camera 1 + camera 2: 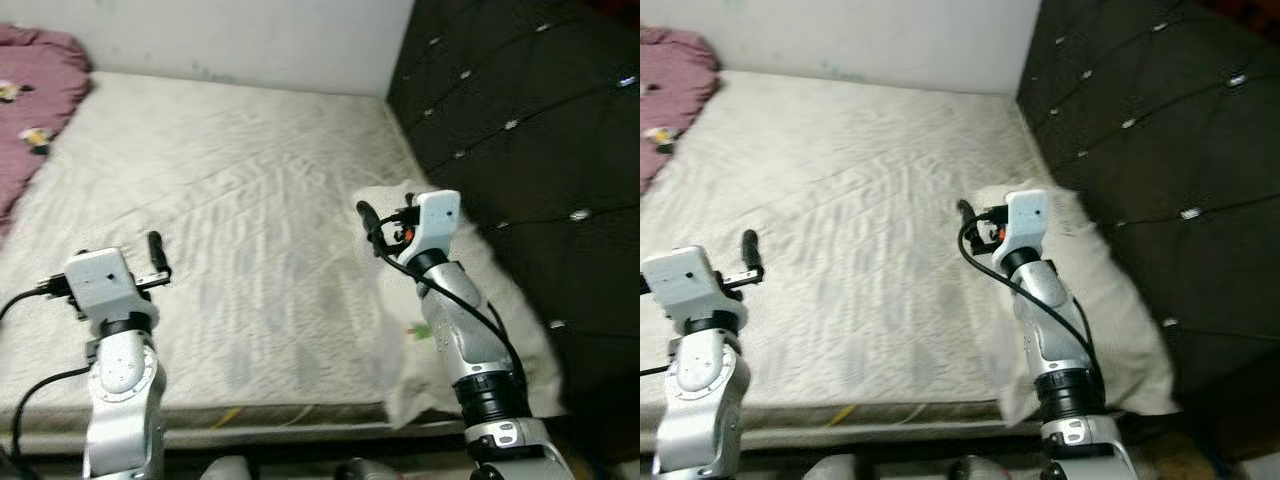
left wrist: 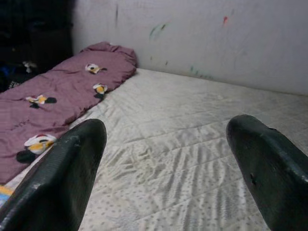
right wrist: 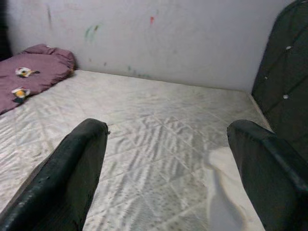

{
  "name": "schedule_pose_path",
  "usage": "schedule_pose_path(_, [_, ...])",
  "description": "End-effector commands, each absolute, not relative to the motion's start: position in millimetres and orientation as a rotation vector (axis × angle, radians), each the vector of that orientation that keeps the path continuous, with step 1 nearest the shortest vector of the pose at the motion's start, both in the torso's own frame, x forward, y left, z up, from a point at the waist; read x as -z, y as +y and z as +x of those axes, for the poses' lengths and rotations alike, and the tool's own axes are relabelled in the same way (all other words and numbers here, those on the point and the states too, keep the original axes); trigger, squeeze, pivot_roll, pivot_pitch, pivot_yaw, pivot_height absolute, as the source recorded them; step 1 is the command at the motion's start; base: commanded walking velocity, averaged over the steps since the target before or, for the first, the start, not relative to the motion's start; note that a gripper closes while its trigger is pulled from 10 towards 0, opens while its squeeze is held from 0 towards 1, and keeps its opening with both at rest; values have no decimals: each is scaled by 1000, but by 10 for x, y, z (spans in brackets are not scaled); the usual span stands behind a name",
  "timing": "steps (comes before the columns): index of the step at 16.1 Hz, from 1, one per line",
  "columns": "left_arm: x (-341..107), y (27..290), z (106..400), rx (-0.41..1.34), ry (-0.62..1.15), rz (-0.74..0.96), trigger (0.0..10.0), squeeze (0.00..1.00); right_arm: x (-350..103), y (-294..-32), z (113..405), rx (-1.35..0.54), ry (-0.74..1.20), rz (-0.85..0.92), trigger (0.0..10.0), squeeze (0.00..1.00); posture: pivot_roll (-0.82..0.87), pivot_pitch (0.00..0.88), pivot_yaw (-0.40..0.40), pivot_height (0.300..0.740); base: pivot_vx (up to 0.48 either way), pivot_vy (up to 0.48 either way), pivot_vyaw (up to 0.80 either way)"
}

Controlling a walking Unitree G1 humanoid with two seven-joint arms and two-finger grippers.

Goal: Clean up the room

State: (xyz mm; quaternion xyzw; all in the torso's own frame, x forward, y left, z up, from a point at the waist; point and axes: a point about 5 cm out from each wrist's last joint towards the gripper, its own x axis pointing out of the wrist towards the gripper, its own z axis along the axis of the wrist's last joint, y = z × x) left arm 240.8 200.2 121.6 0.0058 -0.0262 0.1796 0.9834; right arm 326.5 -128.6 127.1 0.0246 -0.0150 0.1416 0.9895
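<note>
While both hover over mattress (image 1: 250, 200) | left claw (image 2: 168, 168) agape, empty | right claw (image 3: 168, 168) agape, empty

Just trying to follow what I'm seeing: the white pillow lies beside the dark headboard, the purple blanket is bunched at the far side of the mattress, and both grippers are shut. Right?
Not quite: both grippers are open. The left wrist view shows the left gripper with fingers wide apart, and the right wrist view shows the same for the right gripper. The pillow, headboard, purple blanket and mattress are as you said.

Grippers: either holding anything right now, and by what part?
Nothing held. Left gripper and right gripper are both open, above the mattress; the pillow lies untouched under the right arm.
</note>
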Motion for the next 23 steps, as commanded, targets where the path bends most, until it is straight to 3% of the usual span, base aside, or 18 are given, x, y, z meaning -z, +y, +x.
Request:
schedule_pose_path(1, [-1206, 1966, 2424, -351, -45, 6, 10000, 0, -1300, -1339, 3265, -271, -43, 37, 10000, 0, 55, 0, -82, 740, 0, 480, 800])
schedule_pose_path(15, [-1218, 1941, 2455, -341, -54, 1, 10000, 0, -1269, -1361, 3299, -247, -24, 31, 10000, 0, 52, 0, -86, 740, 0, 480, 31])
schedule_pose_path(23, [-1216, 1929, 2465, -330, -53, -4, 10000, 0, -1242, -1365, 3294, -245, -13, 25, 10000, 0, 52, 0, -85, 740, 0, 480, -361])
